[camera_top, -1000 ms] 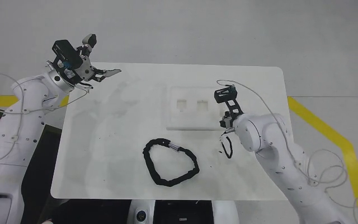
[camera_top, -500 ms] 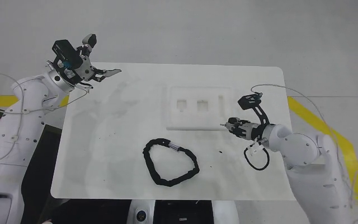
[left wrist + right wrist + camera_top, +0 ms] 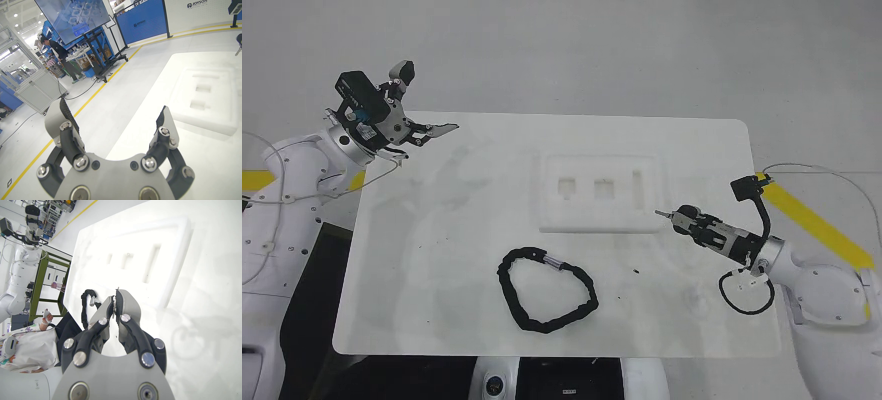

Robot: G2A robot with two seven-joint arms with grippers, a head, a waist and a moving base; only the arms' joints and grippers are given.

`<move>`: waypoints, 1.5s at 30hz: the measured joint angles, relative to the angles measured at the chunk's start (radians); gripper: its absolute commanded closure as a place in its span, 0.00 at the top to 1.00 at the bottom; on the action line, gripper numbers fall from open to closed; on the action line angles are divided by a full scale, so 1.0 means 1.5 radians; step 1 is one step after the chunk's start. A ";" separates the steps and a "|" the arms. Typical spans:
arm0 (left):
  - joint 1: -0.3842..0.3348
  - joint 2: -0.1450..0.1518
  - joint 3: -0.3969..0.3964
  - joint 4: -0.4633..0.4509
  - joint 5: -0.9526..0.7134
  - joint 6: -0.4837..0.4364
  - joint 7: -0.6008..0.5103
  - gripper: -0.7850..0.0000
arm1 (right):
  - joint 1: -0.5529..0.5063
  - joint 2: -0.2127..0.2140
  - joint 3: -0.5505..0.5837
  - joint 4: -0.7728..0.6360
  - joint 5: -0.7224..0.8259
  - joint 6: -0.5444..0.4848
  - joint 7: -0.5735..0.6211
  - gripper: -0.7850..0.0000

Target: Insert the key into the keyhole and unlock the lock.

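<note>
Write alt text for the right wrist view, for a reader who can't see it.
The right gripper is shut on a thin metal key above a white table. Beyond it lie a white foam tray with three recesses and a black chain lock.

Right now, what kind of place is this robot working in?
Most likely a factory hall or a robot test floor. The pale floor carries yellow lane lines, and a big screen stands beside blue partition walls, much like an industrial demo area.
</note>
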 measured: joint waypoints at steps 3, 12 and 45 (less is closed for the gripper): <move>0.000 0.000 0.000 0.000 0.000 0.000 0.000 1.00 | 0.000 0.000 0.000 -0.001 -0.001 0.001 0.001 0.00; 0.000 0.000 0.000 0.000 0.000 0.000 0.000 1.00 | 0.000 0.000 0.000 -0.001 -0.001 0.001 0.001 0.00; 0.088 -0.019 0.216 -0.247 0.063 -0.215 -0.219 1.00 | 0.000 0.000 0.000 -0.001 -0.001 0.001 0.001 0.00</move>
